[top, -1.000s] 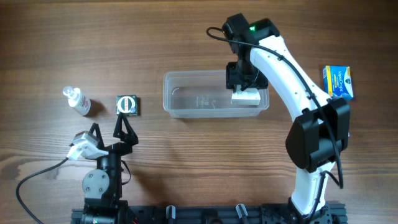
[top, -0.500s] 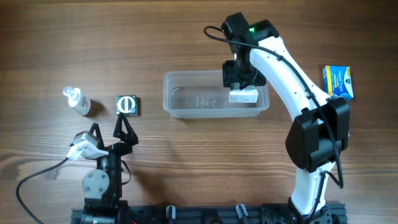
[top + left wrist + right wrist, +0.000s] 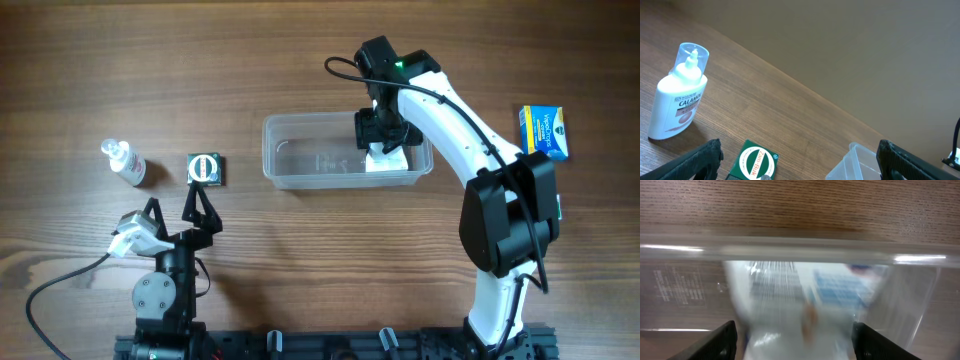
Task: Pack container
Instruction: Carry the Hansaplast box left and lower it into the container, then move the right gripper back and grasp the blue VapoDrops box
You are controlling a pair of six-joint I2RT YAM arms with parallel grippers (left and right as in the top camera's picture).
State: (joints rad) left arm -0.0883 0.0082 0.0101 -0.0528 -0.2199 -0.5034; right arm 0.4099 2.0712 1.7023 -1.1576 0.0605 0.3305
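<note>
R gripper (image 3: 383, 143) over container (image 3: 268, 150) R end; fingers flank blurred white box (image 3: 800, 305), grip unclear. L gripper (image 3: 177, 212) spread wide nr green box (image 3: 205, 168).

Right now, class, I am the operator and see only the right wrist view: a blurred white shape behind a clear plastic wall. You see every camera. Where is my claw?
Observer: From overhead, the right claw is above the right end of the clear rectangular plastic container, with the small white cardboard box under it, within the container's outline.
Operator: What lies outside it on my side?
Observer: A blue and yellow box, right of the container.
Operator: And on the other side?
Observer: A small green square box and a white bottle with a clear cap, with the open left claw near them.
</note>
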